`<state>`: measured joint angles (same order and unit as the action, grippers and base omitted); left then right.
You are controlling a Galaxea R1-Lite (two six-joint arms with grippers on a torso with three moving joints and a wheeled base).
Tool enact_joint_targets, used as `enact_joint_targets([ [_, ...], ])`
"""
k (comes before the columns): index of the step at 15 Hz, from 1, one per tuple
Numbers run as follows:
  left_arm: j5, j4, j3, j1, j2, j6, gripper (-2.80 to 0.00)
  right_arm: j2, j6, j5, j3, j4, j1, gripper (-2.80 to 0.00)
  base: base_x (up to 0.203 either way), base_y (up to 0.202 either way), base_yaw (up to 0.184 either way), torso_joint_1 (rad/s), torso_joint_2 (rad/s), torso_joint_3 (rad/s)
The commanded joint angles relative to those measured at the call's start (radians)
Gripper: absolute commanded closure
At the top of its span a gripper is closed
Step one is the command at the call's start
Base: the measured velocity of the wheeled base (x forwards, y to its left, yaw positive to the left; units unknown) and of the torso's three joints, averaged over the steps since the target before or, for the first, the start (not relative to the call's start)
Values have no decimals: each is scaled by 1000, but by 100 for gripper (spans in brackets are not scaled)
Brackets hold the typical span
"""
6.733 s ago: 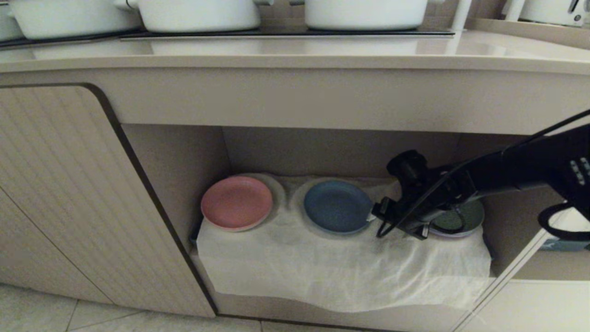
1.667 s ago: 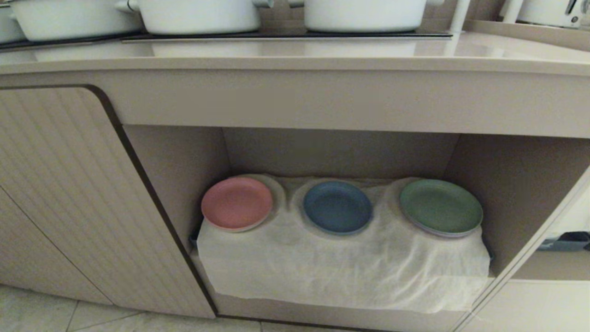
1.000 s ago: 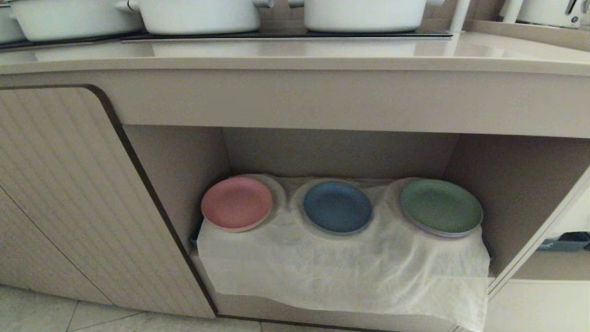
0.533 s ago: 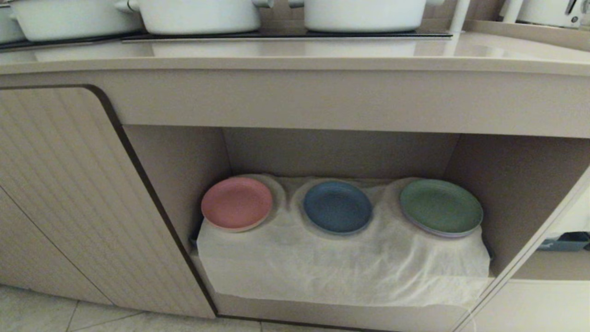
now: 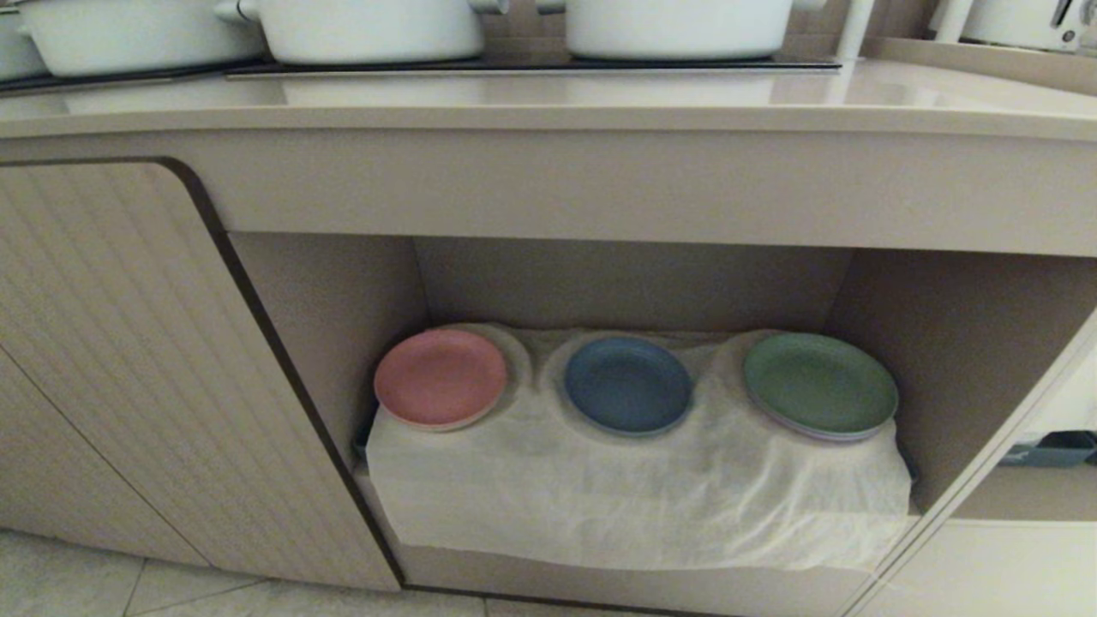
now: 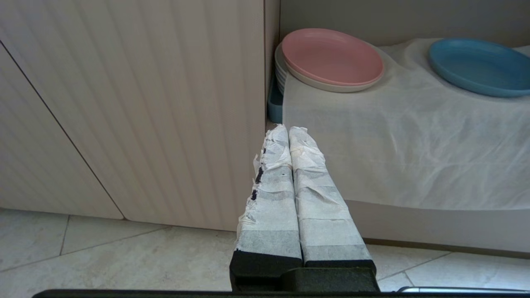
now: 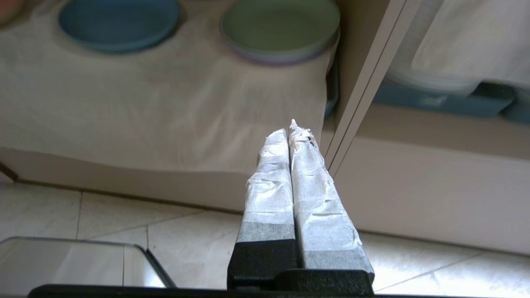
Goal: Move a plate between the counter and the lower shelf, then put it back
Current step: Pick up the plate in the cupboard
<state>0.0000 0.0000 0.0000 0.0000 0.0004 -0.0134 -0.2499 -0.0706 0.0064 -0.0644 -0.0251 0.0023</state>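
Now: plate [image 5: 628, 385] flat on middle hump of white cloth [image 5: 634, 488] in lower shelf [image 5: 943, 343], between pink plate [image 5: 440, 378] and green plate [image 5: 819, 384], apart from both. Counter [image 5: 548, 94] above, white pots [image 5: 368, 26] at back, front strip bare. Neither arm in head view. Right gripper [image 7: 290, 131] pressed closed, empty, low outside shelf front near the niche's side panel, aimed at cloth edge below green plate. Left gripper [image 6: 285, 131] also closed, empty, by ribbed door [image 6: 145, 103], parked. Step in hand, probably: reach for plate. Best open jaws first, go in under counter edge, pinch near rim, avoid snagging cloth or nudging green plate, lift level before pulling out.
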Motion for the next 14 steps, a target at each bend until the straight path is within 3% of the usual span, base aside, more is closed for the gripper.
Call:
enact_joint_targets([
  [1,0,0,0,0,0,0,0,-96,-11,0,-45,-2,1,0,0,0,0,0,0,0],
  [3,0,0,0,0,0,0,0,-159,-44,13,-91,-1,0,0,0,0,0,0,0,0],
  [8,0,0,0,0,0,0,0,-359,-92,171,-179,-1,44,0,0,0,0,0,0,0],
  [14,0,0,0,0,0,0,0,-680,-80,238,-227,-66,236,0,0,0,0,0,0,0],
])
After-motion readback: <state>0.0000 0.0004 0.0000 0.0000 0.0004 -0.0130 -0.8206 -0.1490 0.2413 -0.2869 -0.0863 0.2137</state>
